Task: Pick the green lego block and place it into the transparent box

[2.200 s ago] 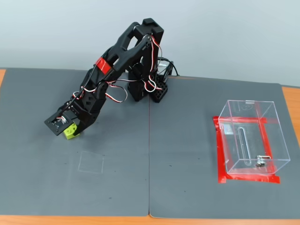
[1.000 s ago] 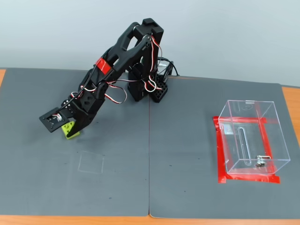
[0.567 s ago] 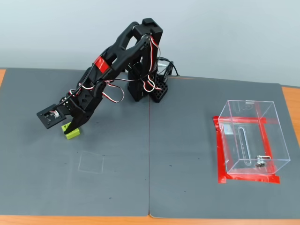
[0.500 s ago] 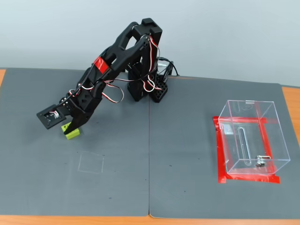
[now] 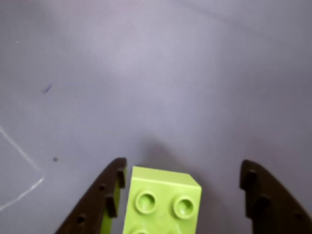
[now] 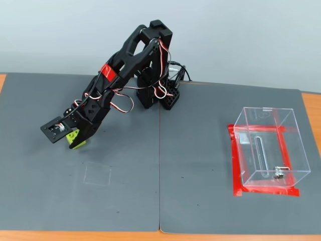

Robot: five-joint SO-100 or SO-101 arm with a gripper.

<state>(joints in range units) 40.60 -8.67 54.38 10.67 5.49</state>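
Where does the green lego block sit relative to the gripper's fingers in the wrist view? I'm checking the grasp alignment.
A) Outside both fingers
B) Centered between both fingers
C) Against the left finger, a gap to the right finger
C: in the wrist view the green lego block lies against the left finger of the open gripper, with grey mat showing between it and the right finger.

Bare mat (image 6: 200, 150) between arm and transparent box (image 6: 268, 145); box top open.

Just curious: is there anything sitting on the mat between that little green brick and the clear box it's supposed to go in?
Nothing visible. In the fixed view, only bare grey mat lies between the green lego block and the transparent box.
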